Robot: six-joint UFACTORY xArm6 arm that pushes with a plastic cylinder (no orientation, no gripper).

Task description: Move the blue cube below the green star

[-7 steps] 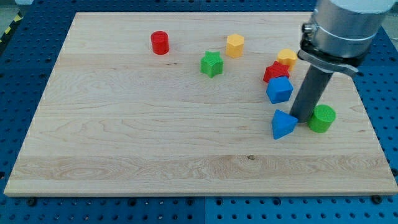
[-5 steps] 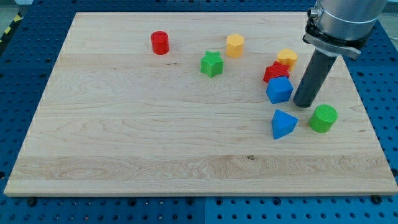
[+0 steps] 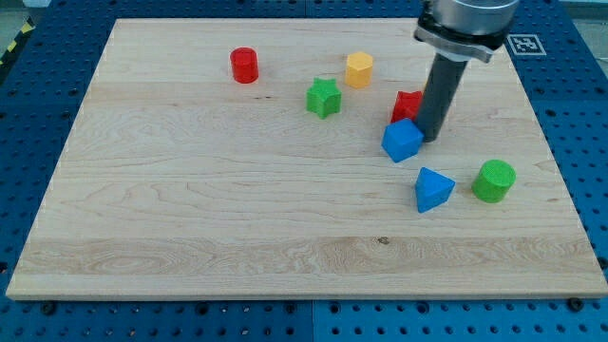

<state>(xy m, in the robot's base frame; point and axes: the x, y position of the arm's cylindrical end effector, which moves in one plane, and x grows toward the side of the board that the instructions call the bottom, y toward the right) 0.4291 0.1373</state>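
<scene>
In the camera view, my tip (image 3: pixel 430 139) sits at the right-hand side of the blue cube (image 3: pixel 403 141), touching it or very nearly so, with the rod rising toward the view's top right. The tool is a plain rod with nothing to open or close; it grips nothing and can only push. The blue cube lies on the wooden desk (image 3: pixel 190 209), to the view's right of the green star (image 3: pixel 323 98) and somewhat lower, the two well apart. A red block (image 3: pixel 408 104), its shape partly hidden by the rod, stands just above the cube. A blue wedge-like block (image 3: pixel 433 188) and a green cylinder (image 3: pixel 494 180) lie lower right; a yellow block (image 3: pixel 358 69) and a red cylinder (image 3: pixel 244 65) lie toward the view's top.

The step in hand looks like the push itself: the cube is engaged from its right. The next move calls for a steady shove toward the view's left, keeping contact centred so the cube does not spin off, stopping directly beneath the star.
</scene>
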